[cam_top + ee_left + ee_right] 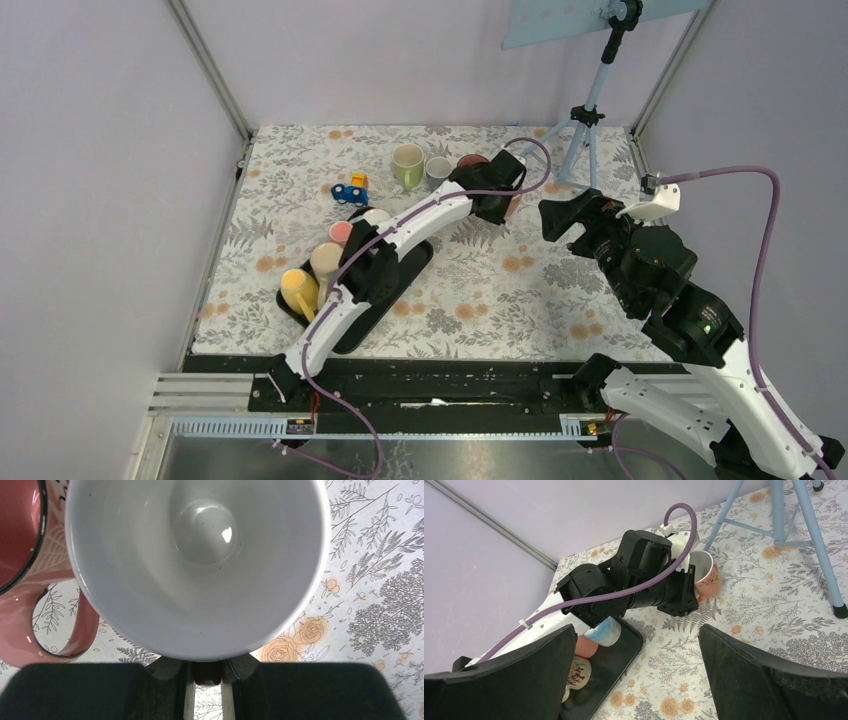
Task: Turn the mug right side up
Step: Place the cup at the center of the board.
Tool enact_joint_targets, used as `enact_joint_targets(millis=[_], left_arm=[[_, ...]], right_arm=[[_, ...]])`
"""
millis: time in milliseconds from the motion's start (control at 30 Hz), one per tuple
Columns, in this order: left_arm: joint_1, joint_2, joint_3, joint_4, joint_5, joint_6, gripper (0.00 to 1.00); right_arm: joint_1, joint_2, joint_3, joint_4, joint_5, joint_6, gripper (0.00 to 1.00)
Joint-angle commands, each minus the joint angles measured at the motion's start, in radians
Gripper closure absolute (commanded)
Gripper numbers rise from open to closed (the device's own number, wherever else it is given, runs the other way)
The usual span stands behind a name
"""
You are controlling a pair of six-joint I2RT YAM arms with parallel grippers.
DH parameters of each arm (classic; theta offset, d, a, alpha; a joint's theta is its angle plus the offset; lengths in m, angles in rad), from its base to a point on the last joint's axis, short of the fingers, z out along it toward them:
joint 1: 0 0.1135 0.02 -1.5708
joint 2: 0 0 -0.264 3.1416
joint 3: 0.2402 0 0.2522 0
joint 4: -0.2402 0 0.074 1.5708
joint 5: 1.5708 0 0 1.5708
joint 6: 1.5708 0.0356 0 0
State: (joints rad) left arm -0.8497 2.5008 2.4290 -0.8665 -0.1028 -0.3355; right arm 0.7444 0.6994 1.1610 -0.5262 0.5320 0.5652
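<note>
White mug point(200, 595) rim cut off; left claw point(206, 674) clamps its handle; right claw point(636, 630) apart.

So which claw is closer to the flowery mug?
Left. The left claw grips the flowery mug by its handle; the right claw hangs open to its right, not touching.

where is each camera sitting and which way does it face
top external: fixed high behind the bases, looking down on the floral tablecloth; left arm and right arm both show.
left wrist: on the left arm, looking into the pink floral mug with white inside, gripped by the left jaws; red black-rimmed mug beside.
right wrist: on the right arm, facing left across the cloth between the open right jaws.
shared: both wrist views show the floral mug.
</note>
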Motion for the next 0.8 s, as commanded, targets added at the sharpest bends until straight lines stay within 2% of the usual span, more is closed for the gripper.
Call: enact_joint_targets(millis=[0, 767], left_arm=[[-0.004, -0.005, 0.074, 0.085, -0.034, 0.034, 1.0], [-0.004, 0.026, 0.085, 0.095, -0.009, 0.041, 1.0]], right_arm=[[0.003, -0.005, 0.019, 0.017, -0.003, 0.007, 0.0], [0.004, -0.007, 0.02, 0.004, -0.017, 0.014, 0.0]])
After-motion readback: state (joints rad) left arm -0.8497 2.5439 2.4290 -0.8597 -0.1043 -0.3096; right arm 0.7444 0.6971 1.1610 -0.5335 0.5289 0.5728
